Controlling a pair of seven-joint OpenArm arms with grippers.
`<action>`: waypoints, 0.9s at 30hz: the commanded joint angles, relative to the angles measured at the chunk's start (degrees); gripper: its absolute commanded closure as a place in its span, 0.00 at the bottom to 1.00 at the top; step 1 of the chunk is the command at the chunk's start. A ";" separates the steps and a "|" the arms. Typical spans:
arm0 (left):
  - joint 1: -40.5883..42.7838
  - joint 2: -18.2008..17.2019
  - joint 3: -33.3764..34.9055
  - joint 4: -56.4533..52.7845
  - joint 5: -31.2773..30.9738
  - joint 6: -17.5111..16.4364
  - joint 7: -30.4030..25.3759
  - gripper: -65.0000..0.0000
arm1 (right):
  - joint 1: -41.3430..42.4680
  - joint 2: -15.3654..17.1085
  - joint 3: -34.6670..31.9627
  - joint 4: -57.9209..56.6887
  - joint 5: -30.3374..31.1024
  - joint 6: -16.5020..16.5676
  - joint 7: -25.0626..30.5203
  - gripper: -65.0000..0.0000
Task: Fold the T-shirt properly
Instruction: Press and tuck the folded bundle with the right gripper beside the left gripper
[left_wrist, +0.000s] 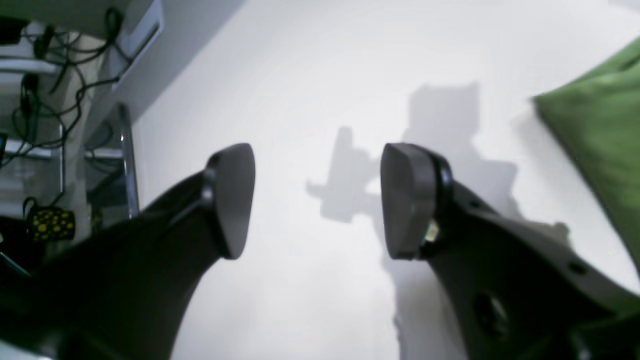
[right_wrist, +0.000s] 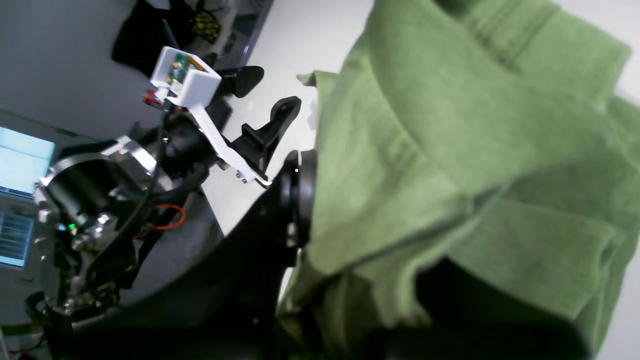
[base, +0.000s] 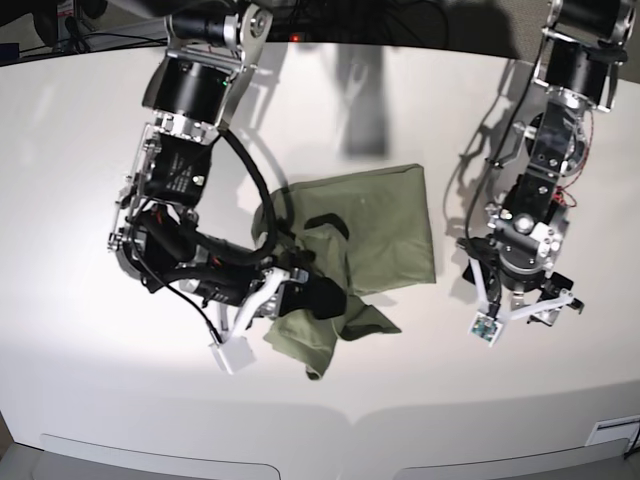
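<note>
Robotics lab: white table (base: 90, 150), cables (left_wrist: 60, 65), monitor (right_wrist: 20, 200).

Left arm (base: 548, 150): black cylindrical joint housings linked by silver metal brackets, with a thin red wire beside the middle joint.
Left tool (left_wrist: 317, 200): two black curved fingers (left_wrist: 235, 200) ending in flat, rounded dark grey pads.
Left wrist camera mount (base: 500, 310): white printed bracket with a small box at its tip, green board showing inside.
Right arm (base: 185, 130): larger black drum-shaped motors, silver clamps with small screws, a thick black cable looping down its side.
Right tool (base: 318, 297): black body and black fingers.
Right wrist camera mount (base: 240, 340): white angled strut carrying a white square housing.
</note>
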 joint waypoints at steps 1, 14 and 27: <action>-1.29 -0.70 -0.13 1.25 -0.26 0.96 -0.46 0.41 | 1.29 -0.70 -0.22 0.90 1.84 0.28 1.07 1.00; -1.31 -1.62 -0.13 1.25 -4.26 0.94 -0.33 0.41 | -3.67 -1.06 -7.39 0.90 4.57 0.28 1.09 0.70; -1.31 -1.64 -0.13 1.25 -4.26 0.92 0.76 0.41 | -4.26 -1.06 -19.04 0.94 9.75 0.28 1.49 0.70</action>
